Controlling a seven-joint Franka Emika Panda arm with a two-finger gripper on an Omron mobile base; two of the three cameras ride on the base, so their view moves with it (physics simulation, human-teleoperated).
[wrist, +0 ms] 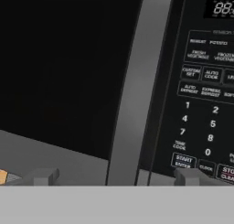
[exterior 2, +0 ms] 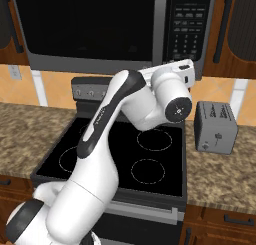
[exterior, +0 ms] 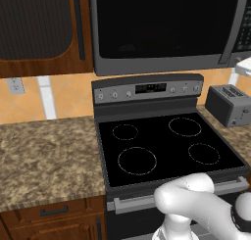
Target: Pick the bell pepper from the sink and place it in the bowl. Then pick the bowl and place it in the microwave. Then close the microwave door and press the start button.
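Hand view is looking straight at the front of the microwave (wrist: 137, 58) — its dark glass microwave door (wrist: 64, 67) is filling the upper left of the frame, shut flush against the body, with a grey vertical handle (wrist: 137, 90) running down the middle. The keypad (wrist: 205, 104) is sitting at the right, and the start button (wrist: 183, 161) is lying at the lower right. The gripper (wrist: 116, 176) is standing wide, holding nothing; its right fingertip (wrist: 189, 176) is rising just below the start button, while the left one is showing at the lower left.

In the right base view the arm (exterior 2: 115, 134) is reaching up from the lower left over the black stove (exterior 2: 125, 154), its hand raised toward the microwave's control panel (exterior 2: 187, 29) at the upper right. A grey toaster (exterior 2: 215, 126) is standing on the granite counter (exterior 2: 220, 174) at the right — well apart from the hand.
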